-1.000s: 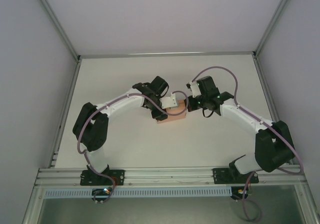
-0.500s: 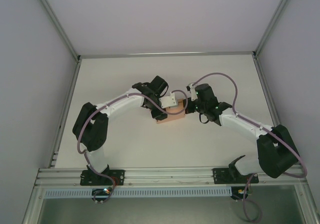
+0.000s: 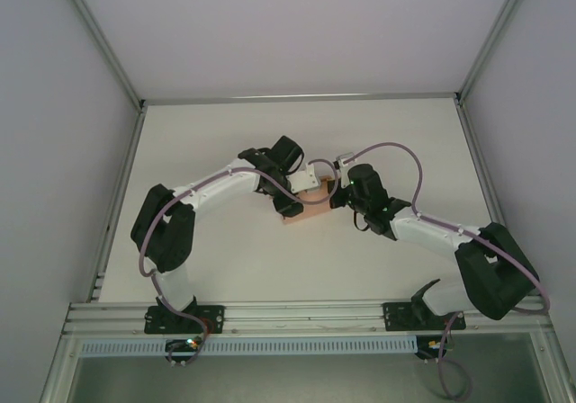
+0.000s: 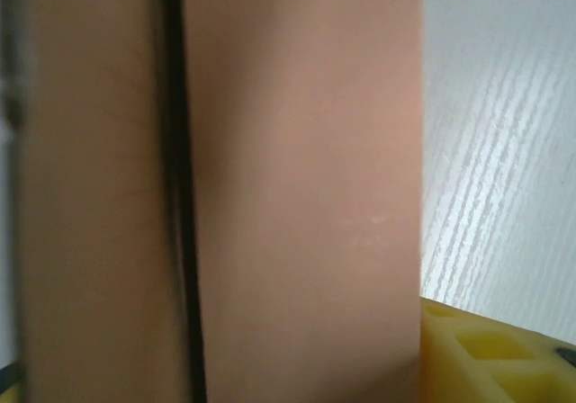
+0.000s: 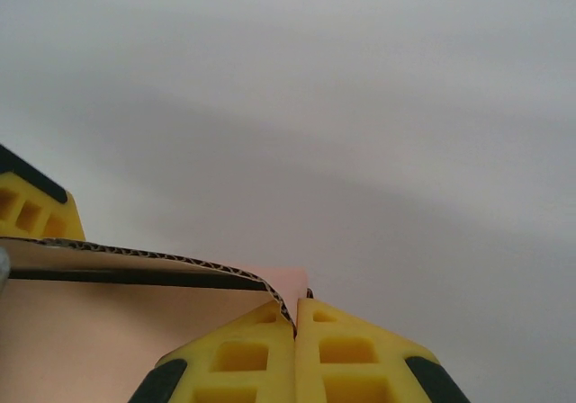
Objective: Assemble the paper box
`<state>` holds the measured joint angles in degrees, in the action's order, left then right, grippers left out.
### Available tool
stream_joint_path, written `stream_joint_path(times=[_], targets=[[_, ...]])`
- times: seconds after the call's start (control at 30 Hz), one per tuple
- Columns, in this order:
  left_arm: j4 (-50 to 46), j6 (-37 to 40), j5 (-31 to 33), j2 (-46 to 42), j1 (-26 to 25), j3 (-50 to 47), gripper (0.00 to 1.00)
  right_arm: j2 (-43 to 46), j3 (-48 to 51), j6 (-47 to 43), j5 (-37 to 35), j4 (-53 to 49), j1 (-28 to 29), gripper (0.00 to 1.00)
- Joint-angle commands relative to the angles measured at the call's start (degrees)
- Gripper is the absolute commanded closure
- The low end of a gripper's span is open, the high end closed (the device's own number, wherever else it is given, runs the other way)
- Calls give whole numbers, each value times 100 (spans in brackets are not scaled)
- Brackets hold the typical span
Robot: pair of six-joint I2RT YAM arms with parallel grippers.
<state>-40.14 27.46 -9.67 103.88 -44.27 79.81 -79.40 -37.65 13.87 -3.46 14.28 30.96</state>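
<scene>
The paper box (image 3: 312, 210) is a small salmon-pink card box lying mid-table between both arms. My left gripper (image 3: 303, 187) sits over its left end. In the left wrist view the box's pink wall (image 4: 297, 196), with a dark seam down it, stands between the fingers; one yellow finger (image 4: 490, 353) presses its right side. My right gripper (image 3: 335, 193) meets the box's right end. In the right wrist view its yellow fingers (image 5: 243, 358) are closed together, midpoint (image 5: 295, 311), pinching the corrugated edge of a flap (image 5: 135, 322).
The white table (image 3: 225, 142) is fenced by aluminium rails and grey walls at the back and sides. The mounting rail (image 3: 297, 315) runs along the near edge. Purple cables loop over both arms near the box.
My right arm has turned its wrist, its gripper staying at the box's right end. The left arm and the box have stayed in place.
</scene>
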Motion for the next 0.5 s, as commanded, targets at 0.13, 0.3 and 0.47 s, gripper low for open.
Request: stream_joint_path(times=[0.13,0.3,0.47], targets=[[256,-372,149,-542,-44,30,29,-135,407,38,-180,-1239,119,100],[483,-948,672,-935,-37,-174,16,-90,513,10,-227,-1131,186,100],[490,-1951,1062,-1506,-41,-608,20,100,450,40,-285,-1236,242,100]])
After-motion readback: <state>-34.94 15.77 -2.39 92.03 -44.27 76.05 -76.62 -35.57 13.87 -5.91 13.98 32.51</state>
